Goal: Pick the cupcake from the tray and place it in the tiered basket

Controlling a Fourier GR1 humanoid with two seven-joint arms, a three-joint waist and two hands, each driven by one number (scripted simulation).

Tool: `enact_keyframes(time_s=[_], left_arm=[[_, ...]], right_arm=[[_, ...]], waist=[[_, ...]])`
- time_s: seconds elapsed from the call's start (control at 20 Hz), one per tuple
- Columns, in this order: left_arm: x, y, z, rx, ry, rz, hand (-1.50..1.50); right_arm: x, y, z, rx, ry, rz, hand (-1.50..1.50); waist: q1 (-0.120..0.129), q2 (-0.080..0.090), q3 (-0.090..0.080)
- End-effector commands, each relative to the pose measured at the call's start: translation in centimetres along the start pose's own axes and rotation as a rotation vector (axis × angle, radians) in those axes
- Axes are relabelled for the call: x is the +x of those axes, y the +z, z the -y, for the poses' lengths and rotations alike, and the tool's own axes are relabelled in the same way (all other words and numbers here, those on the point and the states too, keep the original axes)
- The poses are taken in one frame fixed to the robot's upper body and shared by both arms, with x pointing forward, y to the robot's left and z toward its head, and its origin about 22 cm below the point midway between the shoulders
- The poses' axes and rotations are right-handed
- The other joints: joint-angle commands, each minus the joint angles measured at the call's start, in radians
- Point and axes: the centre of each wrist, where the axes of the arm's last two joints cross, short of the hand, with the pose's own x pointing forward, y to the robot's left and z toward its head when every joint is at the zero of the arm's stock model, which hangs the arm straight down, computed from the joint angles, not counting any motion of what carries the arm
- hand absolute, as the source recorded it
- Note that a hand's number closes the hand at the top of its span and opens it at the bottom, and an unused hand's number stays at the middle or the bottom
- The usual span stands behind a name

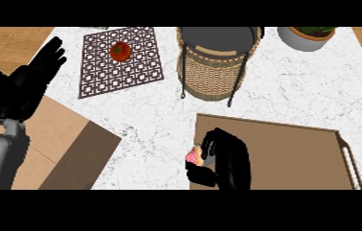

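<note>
Right hand (225,160) curled round cupcake (194,155) at tray (297,153) edge.

A woven wicker tiered basket (212,72) with black metal legs stands on the matt, veined white marble counter (290,86).

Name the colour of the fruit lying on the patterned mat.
Red, with a green stalk: the tomato on the mat, head view.
</note>
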Motion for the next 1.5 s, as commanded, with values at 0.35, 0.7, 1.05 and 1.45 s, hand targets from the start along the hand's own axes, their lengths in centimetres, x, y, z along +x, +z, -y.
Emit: enact_keyframes(time_s=[0.35, 0.7, 1.05, 1.45], left_arm=[[-7.2, 2.2, 0.7, 0.009, 0.042, -0.316, 0.0], [-7.0, 2.1, 0.7, -0.002, 0.038, -0.304, 0.0], [-7.7, 2.3, 0.9, -0.007, 0.034, -0.29, 0.0], [-7.6, 2.3, 1.6, -0.021, 0.057, -0.279, 0.0]], right_arm=[[10.1, -1.4, 0.4, -0.264, 0.164, 0.169, 1.5], [15.0, -3.0, 2.9, -0.406, 0.165, 0.181, 1.5], [19.0, -6.4, 4.6, -0.501, 0.218, 0.148, 1.5], [22.7, -9.4, 8.1, -0.529, 0.024, 0.169, 1.5]], waist=[[-0.014, -0.01, -0.025], [-0.004, -0.003, -0.02], [0.005, 0.017, -0.019], [0.013, 0.033, -0.013]])
